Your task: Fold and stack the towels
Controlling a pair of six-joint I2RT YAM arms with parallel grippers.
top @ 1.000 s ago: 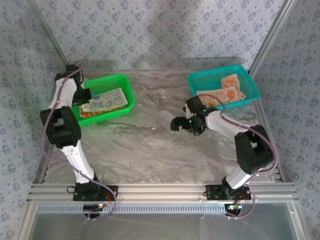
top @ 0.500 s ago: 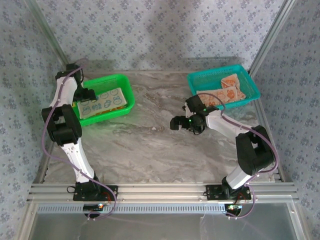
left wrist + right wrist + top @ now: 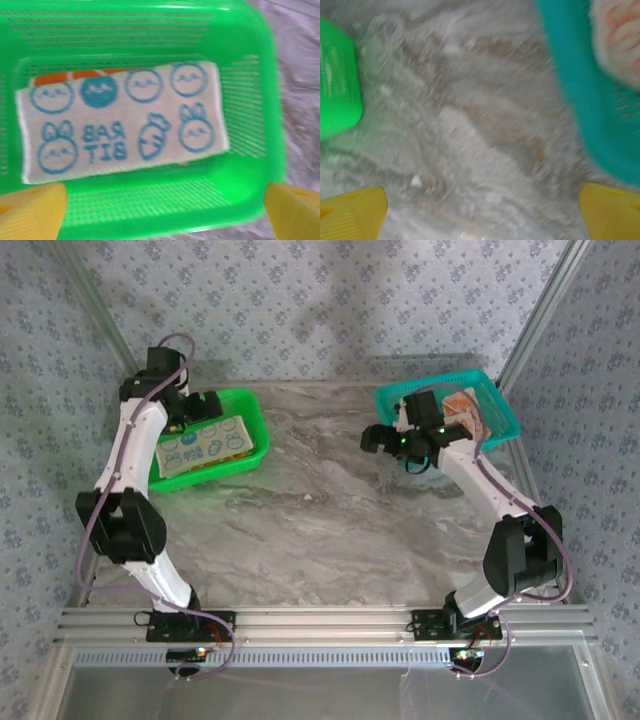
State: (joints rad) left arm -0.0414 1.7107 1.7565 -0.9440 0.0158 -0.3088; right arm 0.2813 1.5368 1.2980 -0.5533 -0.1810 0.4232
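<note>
A pale towel with blue bunny faces point(image 3: 122, 127) lies folded flat in the green basket point(image 3: 250, 100), on top of an orange towel whose edge point(image 3: 65, 76) peeks out at the back. From above, this bunny towel point(image 3: 205, 447) covers only part of the basket floor. My left gripper point(image 3: 205, 406) hovers open over the basket's far side, its yellow fingers point(image 3: 35, 205) wide apart and empty. My right gripper point(image 3: 374, 438) hangs open over the marble table beside the teal basket point(image 3: 500, 415). Peach towels point(image 3: 462, 405) with orange prints lie in that basket, blurred in the right wrist view point(image 3: 620, 35).
The green basket point(image 3: 255, 425) sits at the back left and the teal basket point(image 3: 585, 100) at the back right. Grey marble tabletop point(image 3: 320, 510) stretches between them. Patterned walls and metal frame posts close in the back and sides.
My right gripper has left the table's middle, moving up and back toward the teal basket. My left arm has risen over the green basket. The bunny towel now lies flat over the orange one.
</note>
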